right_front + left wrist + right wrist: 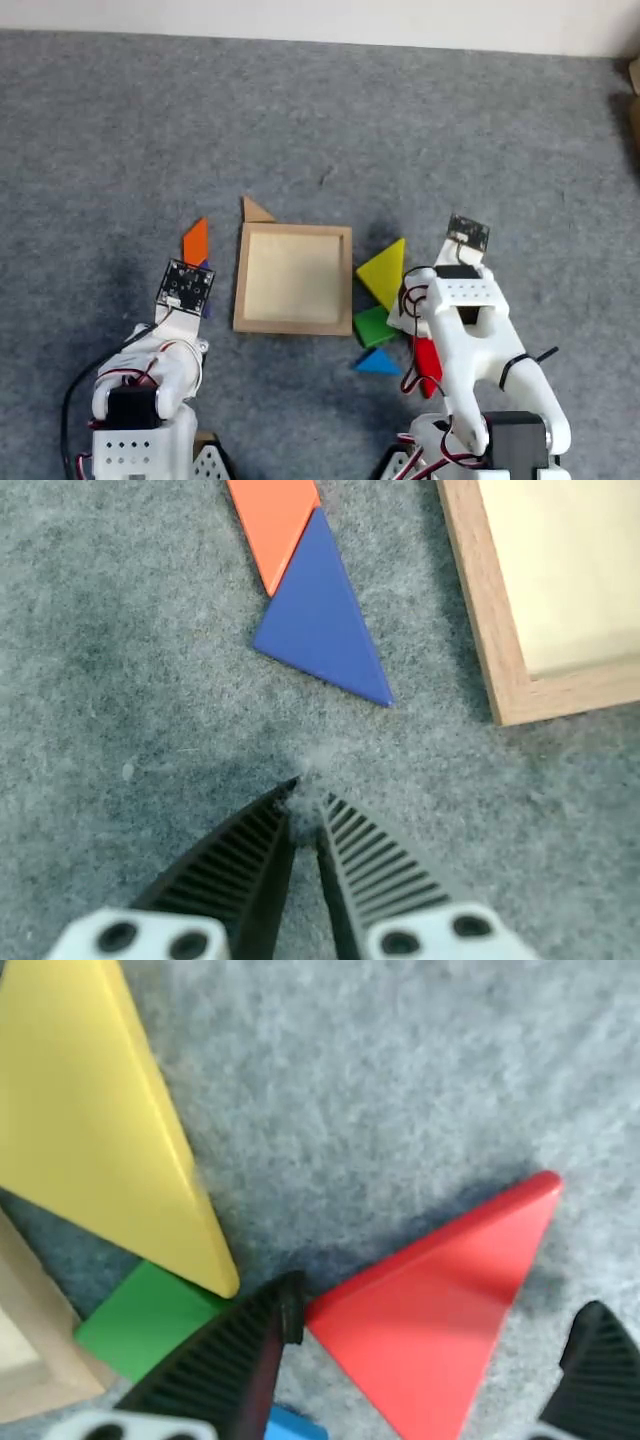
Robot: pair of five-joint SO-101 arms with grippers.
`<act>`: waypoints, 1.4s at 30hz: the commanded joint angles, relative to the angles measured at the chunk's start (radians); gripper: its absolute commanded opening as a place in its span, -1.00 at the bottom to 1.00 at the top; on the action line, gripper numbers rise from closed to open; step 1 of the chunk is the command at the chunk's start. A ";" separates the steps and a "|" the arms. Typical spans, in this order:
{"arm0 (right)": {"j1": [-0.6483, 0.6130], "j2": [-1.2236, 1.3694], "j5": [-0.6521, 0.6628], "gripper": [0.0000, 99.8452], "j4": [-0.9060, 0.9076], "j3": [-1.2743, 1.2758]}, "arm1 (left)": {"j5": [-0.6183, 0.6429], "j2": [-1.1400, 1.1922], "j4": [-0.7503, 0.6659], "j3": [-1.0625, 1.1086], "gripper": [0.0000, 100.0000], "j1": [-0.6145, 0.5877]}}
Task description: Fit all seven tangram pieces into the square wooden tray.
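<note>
The square wooden tray [241, 281] lies mid-table with nothing in it. An orange parallelogram [195, 241] and a tan triangle [256, 210] lie off its left side and far left corner. My left gripper [305, 802] is shut and empty, low over the carpet just short of a dark blue triangle [325, 625] that touches the orange piece [272, 515]. Right of the tray lie a yellow triangle [385, 272], a green square [372, 325] and a small blue triangle [377, 362]. My right gripper [440, 1332] is open, straddling a red triangle [440, 1305].
Grey carpet covers the table, with wide bare room beyond the tray's far edge. The tray's rim [480, 610] runs close beside the dark blue triangle. The yellow triangle [95, 1130] and green square [145, 1320] lie close to the red piece.
</note>
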 commanded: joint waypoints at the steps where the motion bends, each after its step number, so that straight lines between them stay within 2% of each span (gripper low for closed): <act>1: 0.010 0.001 -0.005 -0.23 -0.010 -0.041 | 0.005 -0.004 0.006 0.019 -0.99 -0.010; 13: 0.008 0.001 -0.003 -0.23 0.016 -0.041 | 0.005 -0.004 0.006 0.019 -0.99 -0.010; 20: 0.008 0.001 -0.003 -0.53 0.016 -0.041 | 0.005 -0.004 0.006 0.019 -0.99 -0.010; 26: 0.015 -0.010 -0.002 -0.54 0.019 -0.050 | 0.005 -0.004 0.006 0.019 -0.99 -0.010; 31: 0.016 -0.010 0.071 -0.54 0.054 -0.053 | 0.005 -0.004 0.006 0.019 -0.99 -0.010; 42: 0.010 -0.010 0.130 -0.54 0.062 -0.122 | 0.005 -0.004 0.006 0.019 -0.99 -0.010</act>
